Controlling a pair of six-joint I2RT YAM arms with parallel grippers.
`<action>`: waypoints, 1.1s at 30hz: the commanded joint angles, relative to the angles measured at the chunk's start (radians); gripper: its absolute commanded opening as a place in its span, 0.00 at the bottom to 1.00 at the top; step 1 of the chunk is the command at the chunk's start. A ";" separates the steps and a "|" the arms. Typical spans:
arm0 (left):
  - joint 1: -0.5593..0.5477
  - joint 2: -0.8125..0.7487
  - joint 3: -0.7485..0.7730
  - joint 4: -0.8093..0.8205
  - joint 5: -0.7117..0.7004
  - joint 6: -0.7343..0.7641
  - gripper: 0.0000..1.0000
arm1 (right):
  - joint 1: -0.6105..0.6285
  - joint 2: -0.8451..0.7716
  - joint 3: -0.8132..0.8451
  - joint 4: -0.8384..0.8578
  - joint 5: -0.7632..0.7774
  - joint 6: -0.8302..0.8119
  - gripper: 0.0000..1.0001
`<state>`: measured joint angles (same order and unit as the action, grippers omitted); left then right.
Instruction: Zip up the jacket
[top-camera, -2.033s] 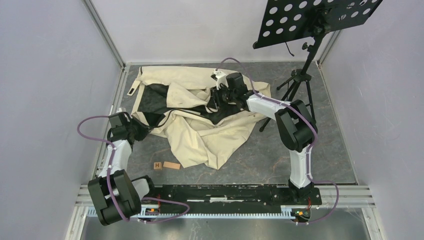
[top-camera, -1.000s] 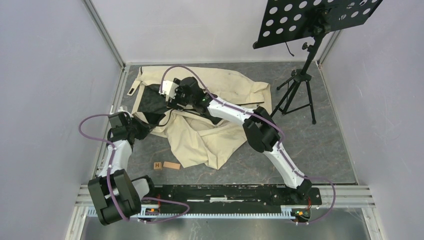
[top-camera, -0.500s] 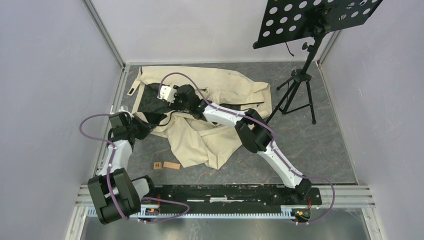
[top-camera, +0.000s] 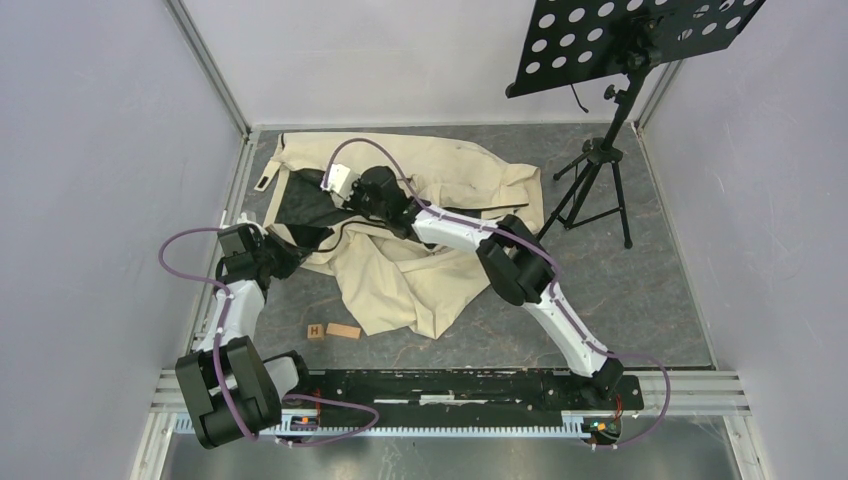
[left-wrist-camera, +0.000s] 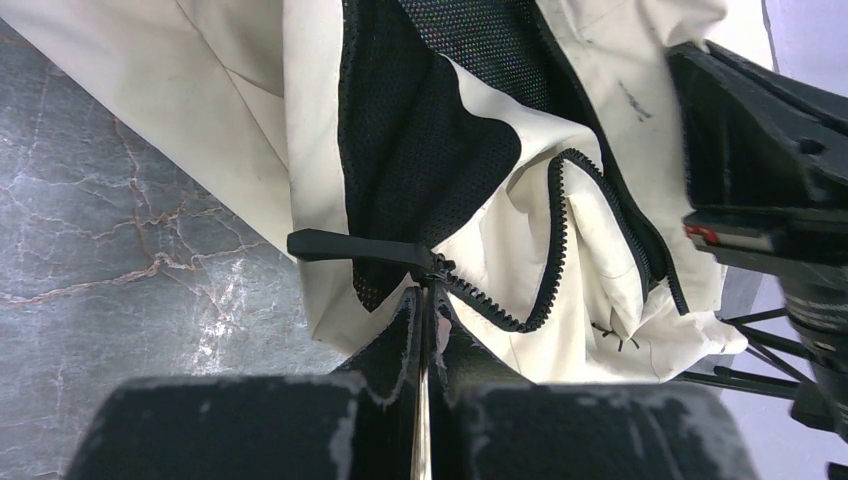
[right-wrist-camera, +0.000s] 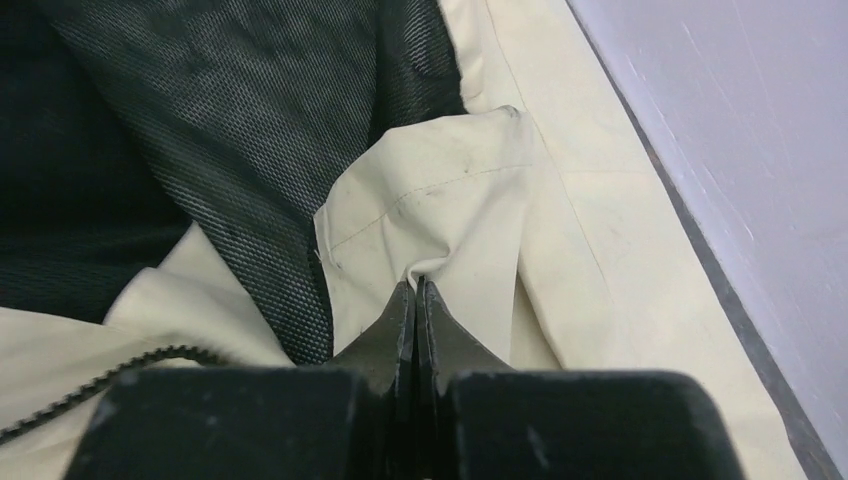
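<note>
Lying on grey marbled table (top-camera: 655, 290), cream jacket (top-camera: 400, 285), lilac walls (top-camera: 100, 150), music stand (top-camera: 597, 160)

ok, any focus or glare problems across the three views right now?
Top external: evenly lit, sharp, no glare on the jacket. Left wrist: left pincer near the lens is soft, zipper pull crisp, slight sheen on the marble tabletop. Right wrist: right pincer base blurred, mesh lining sharp.

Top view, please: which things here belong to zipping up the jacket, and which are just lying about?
Belonging to the job: jacket; zipper; left fingers and right fingers, the left pinched on the zipper, the right on the cream cloth.
Lying about: music stand; wooden blocks.
</note>
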<state>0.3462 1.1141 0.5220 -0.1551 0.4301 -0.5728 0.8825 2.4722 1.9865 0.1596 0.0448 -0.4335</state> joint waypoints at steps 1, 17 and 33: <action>-0.003 -0.025 -0.007 0.034 0.018 0.011 0.02 | -0.030 -0.146 -0.032 0.065 -0.130 0.144 0.00; -0.003 -0.038 0.006 0.025 0.039 0.033 0.02 | -0.191 -0.253 -0.333 0.146 -0.914 0.724 0.00; -0.036 -0.018 0.011 0.009 0.076 0.057 0.02 | -0.173 -0.218 -0.280 -0.124 -0.664 0.381 0.33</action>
<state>0.3168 1.0950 0.5175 -0.1555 0.4786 -0.5598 0.7002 2.2993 1.6569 0.1596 -0.7555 0.1448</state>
